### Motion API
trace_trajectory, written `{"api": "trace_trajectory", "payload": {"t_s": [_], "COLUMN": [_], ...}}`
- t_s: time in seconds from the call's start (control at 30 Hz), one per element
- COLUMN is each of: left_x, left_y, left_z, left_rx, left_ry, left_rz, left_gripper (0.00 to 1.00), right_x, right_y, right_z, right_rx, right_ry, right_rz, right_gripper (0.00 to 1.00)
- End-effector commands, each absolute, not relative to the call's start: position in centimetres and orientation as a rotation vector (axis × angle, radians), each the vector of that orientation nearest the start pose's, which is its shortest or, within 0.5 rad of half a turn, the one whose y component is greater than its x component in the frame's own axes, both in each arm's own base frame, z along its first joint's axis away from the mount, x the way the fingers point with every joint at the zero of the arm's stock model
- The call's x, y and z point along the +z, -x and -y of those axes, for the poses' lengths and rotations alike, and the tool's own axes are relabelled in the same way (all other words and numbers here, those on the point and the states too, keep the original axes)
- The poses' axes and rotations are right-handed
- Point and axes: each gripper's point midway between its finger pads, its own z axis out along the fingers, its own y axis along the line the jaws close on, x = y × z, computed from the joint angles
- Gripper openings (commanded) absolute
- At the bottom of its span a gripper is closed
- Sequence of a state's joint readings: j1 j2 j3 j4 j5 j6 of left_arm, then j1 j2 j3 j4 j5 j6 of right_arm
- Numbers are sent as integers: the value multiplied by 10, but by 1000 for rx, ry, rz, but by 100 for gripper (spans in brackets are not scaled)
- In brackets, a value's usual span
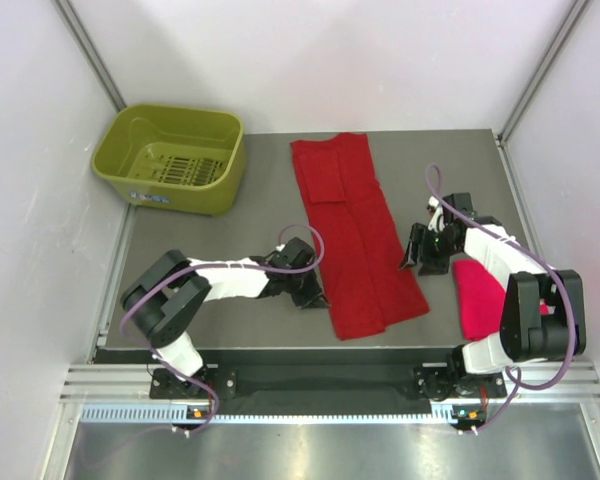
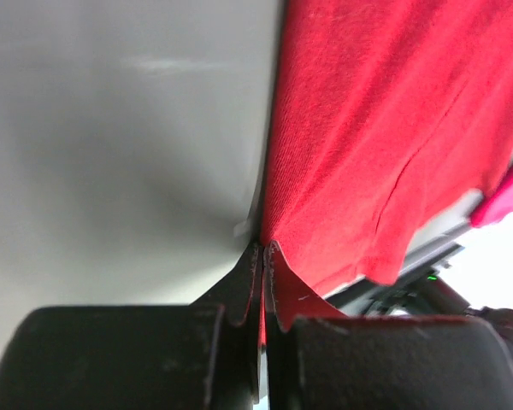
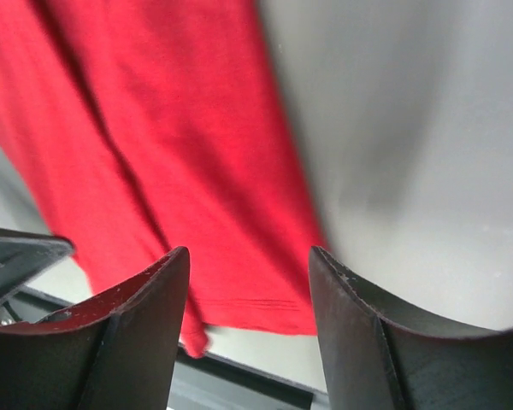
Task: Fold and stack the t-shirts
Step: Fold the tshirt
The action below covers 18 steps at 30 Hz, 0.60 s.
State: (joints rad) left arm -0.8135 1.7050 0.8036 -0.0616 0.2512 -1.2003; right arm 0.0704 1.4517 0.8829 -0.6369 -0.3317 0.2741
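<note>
The deep red t-shirt [image 1: 355,235] lies as a long folded strip down the middle of the table. My left gripper [image 1: 313,292] is at its left edge near the bottom, shut on a pinch of the red cloth [image 2: 342,154]. My right gripper [image 1: 418,255] is open and empty just right of the shirt's right edge, its fingers [image 3: 137,316] over the hem [image 3: 256,303]. The brighter pinkish red t-shirt [image 1: 477,296] lies folded flat at the table's right front, partly under the right arm; a corner shows in the left wrist view [image 2: 509,196].
An olive-green plastic basket [image 1: 170,157] stands at the back left corner. White walls close in on the left, back and right. The grey table [image 1: 220,240] ends at a metal rail in front.
</note>
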Motion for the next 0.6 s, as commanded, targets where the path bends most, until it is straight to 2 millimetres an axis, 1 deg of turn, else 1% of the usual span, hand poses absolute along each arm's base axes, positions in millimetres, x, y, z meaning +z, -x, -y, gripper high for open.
{"api": "trace_trajectory", "payload": {"t_s": [0.0, 0.03, 0.07, 0.13, 0.17, 0.2, 0.23, 0.27, 0.3, 0.33, 0.37, 0.43, 0.47, 0.5, 0.53, 0.57], "left_x": [3, 3, 1, 5, 3, 6, 5, 6, 7, 6, 4, 8, 10, 17, 25, 31], "left_y": [-184, -182, -174, -171, -167, -165, -161, -160, -156, -156, -154, -151, -153, -155, -156, -160], "left_z": [277, 273, 265, 255, 250, 246, 243, 241, 236, 231, 225, 214, 209, 209, 209, 209], "left_rx": [-684, -663, -627, -589, -574, -565, -562, -558, -536, -515, -484, -439, -415, -420, -417, -423], "left_ry": [406, 388, 366, 313, 298, 272, 254, 240, 223, 227, 228, 213, 187, 172, 147, 123], "left_rz": [-2889, -2891, -2915, -2911, -2921, -2916, -2924, -2924, -2932, -2926, -2927, -2920, -2912, -2892, -2883, -2864], "left_gripper": [0, 0, 0, 0, 0, 0, 0, 0, 0, 0, 0, 0, 3, 8, 16, 32], "right_x": [66, 66, 63, 60, 55, 53, 51, 44, 41, 38, 34, 31, 31, 32, 34, 40], "right_y": [-263, -260, -255, -248, -240, -238, -233, -224, -222, -216, -209, -204, -202, -202, -204, -212], "right_z": [-96, -102, -105, -113, -116, -121, -128, -130, -134, -140, -142, -149, -152, -153, -155, -156], "right_rx": [585, 601, 611, 632, 652, 672, 704, 712, 718, 721, 722, 738, 749, 752, 756, 750], "right_ry": [-173, -156, -168, -163, -196, -199, -194, -222, -215, -183, -187, -164, -158, -152, -140, -123], "right_rz": [-2757, -2760, -2772, -2779, -2793, -2784, -2792, -2816, -2818, -2833, -2855, -2863, -2861, -2858, -2849, -2824], "right_gripper": [58, 58, 57, 57, 57, 57, 57, 56, 56, 55, 55, 54, 54, 54, 54, 54]}}
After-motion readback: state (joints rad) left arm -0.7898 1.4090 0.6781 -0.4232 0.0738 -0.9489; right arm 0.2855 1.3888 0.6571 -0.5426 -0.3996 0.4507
